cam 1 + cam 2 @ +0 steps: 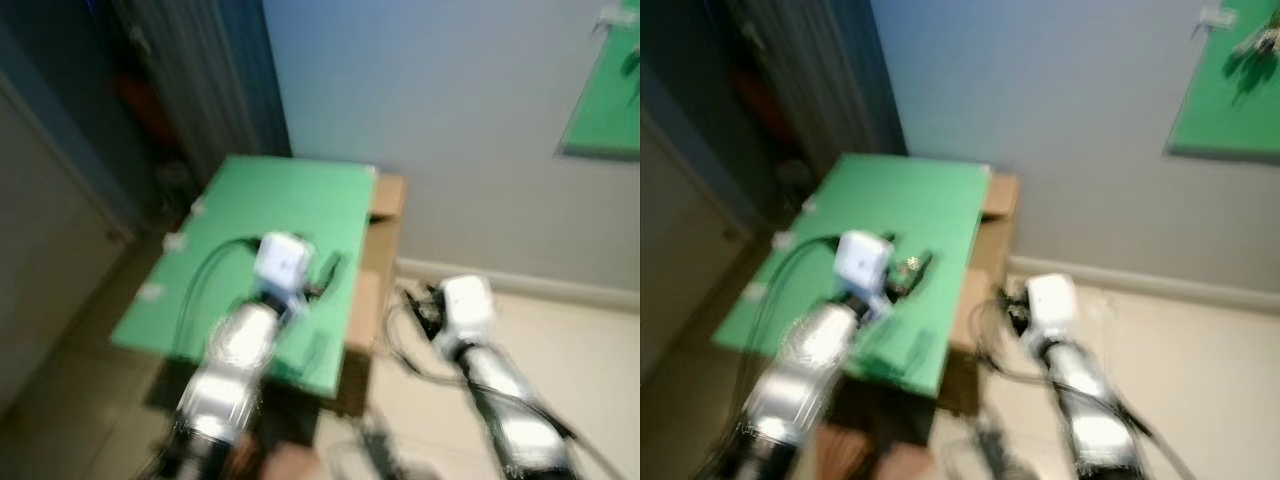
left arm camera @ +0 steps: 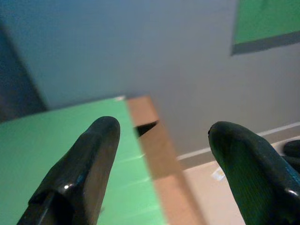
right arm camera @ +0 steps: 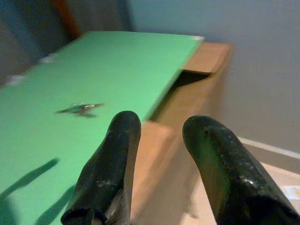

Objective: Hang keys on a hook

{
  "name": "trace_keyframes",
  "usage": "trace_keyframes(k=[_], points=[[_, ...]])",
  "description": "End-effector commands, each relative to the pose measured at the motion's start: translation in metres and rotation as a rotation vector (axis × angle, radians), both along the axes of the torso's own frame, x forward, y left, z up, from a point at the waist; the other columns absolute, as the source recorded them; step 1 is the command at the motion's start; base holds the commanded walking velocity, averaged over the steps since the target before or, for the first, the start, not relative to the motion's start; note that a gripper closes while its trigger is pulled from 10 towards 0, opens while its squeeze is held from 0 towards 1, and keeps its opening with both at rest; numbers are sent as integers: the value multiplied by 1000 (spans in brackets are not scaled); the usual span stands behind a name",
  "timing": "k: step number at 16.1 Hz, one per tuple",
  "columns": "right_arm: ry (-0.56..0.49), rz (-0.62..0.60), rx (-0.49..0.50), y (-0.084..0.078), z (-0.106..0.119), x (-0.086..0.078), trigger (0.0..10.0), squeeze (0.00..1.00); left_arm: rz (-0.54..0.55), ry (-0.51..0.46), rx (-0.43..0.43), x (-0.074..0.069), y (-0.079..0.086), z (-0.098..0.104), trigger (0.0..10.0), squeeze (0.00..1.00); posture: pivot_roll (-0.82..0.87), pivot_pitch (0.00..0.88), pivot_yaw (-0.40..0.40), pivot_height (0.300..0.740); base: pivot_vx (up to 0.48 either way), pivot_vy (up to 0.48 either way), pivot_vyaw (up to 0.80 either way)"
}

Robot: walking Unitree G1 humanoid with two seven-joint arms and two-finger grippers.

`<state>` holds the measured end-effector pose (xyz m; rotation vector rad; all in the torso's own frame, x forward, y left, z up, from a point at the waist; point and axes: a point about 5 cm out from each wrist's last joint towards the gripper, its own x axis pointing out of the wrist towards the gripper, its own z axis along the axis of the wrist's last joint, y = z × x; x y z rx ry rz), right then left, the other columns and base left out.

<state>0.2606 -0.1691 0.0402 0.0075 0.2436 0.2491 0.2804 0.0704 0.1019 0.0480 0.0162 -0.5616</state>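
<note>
Keys (image 3: 80,109), one small bunch, are seen lying flat on one green board (image 3: 93,75) that covers a cardboard box (image 3: 187,98). They lie ahead of the right gripper (image 3: 159,140) and off to the side of its left finger, well apart from it and untouched. The right gripper's two fingers (image 3: 115,159) are held a moderate way apart with nothing between them; it is poised beside the box, past the board's edge. The left gripper (image 2: 161,140) is held above the board, its two fingers (image 2: 89,159) spread wide and empty; in the blurred head views a dark bit just beside it on the board may be the keys, though this cannot be told for sure. A second green board (image 1: 1230,90) is mounted on the grey wall (image 1: 1040,120), up and to the right of both grippers, with something small and dark (image 1: 1255,50) hung near its top.
</note>
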Motion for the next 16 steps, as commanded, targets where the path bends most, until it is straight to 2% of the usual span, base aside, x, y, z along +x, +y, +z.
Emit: trace_keyframes(k=[1,2,6,7,9,10,13,14,15,16], points=[[-27,30,21,13,5,4,10000,0,23,-21,31,2,12,2,10000,0,-141,24,123,740,431,0,0],[-28,30,19,13,5,3,10000,0,20,-22,29,2,11,3,10000,0,-142,25,124,740,435,0,0],[-25,38,16,11,3,-3,10000,0,8,-23,97,2,19,3,10000,0,-152,28,124,740,0,0,0],[-21,40,14,8,2,-7,10000,0,15,-42,151,8,27,8,10000,0,-164,42,119,740,0,0,0],[-2,44,0,-1,1,-17,10000,0,28,-52,182,22,36,18,10000,0,-187,66,111,740,0,0,0],[11,45,-12,-8,1,-28,10000,0,43,-36,206,30,45,17,10000,0,-213,90,101,740,0,0,0],[43,45,-26,-22,2,-54,10000,0,168,37,275,46,82,-2,10000,0,-268,154,81,740,0,0,0],[49,63,-20,-29,7,-73,10000,0,188,56,284,48,90,-6,10000,0,-292,178,74,740,0,0,0],[53,81,-12,-31,9,-82,10000,0,177,65,267,49,89,-7,10000,0,-309,205,72,740,0,0,0],[67,129,10,-33,16,-98,10000,0,124,95,243,50,78,-15,10000,0,-329,233,65,740,0,0,0]])
